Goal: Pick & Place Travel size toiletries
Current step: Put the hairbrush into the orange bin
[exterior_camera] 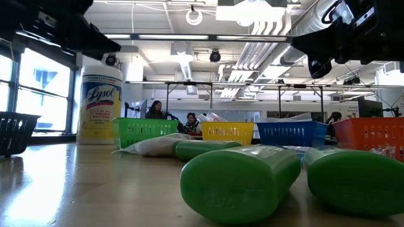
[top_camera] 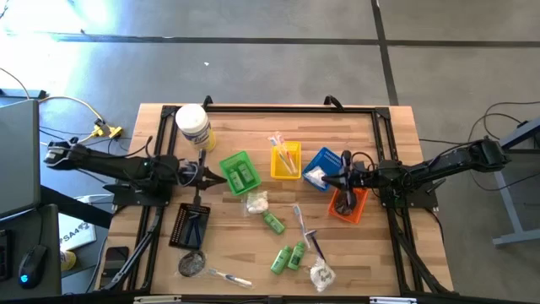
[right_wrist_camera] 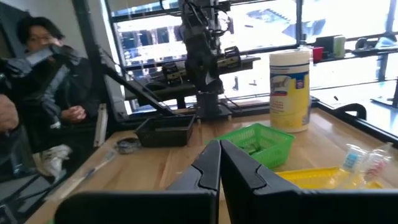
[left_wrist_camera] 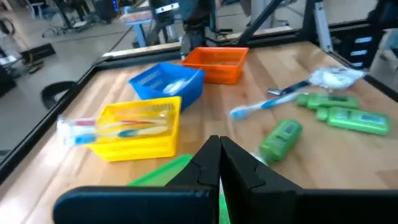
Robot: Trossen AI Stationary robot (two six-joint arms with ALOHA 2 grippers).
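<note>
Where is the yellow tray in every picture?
High view: the yellow tray sits mid-table, between the green tray and the blue tray.
Low view: centre, in the row of trays behind the green tubes.
Left wrist view: left of centre, toothbrushes inside.
Right wrist view: only its rim shows, lower right.
Shared landmark: the green tray next to it.

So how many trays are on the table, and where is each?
5. Black tray at the left edge, green tray beside it toward the middle, then yellow tray, blue tray, and orange tray near the right gripper. None seems hidden.
</note>
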